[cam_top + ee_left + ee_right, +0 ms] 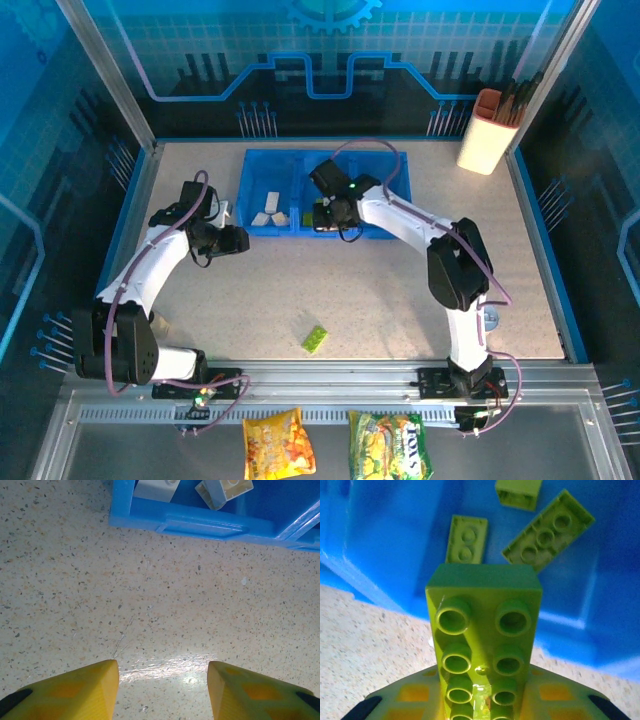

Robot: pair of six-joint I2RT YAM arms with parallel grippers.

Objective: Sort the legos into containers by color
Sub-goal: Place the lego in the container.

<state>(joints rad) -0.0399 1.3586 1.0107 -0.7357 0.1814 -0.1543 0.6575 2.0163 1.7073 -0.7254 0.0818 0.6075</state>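
The containers are one translucent blue tray [275,170] with three compartments at the back middle of the table. Three white legos [268,217] lie in its left compartment. My right gripper [333,215] hovers over the near edge of the middle compartment, shut on a long lime green lego [485,630] that sticks out ahead of the fingers. Below it, three lime green legos [547,532] lie on the tray floor [385,540]. One more lime green lego [316,339] rests loose on the table near the front. My left gripper [235,240] hangs open over bare table just left of the tray, fingers [75,690] empty.
A white-and-orange cup [487,130] of utensils stands at the back right corner. Two snack bags [277,443] lie below the front rail. The tray's near wall [200,527] is just ahead of my left gripper, with white legos [225,490] behind it.
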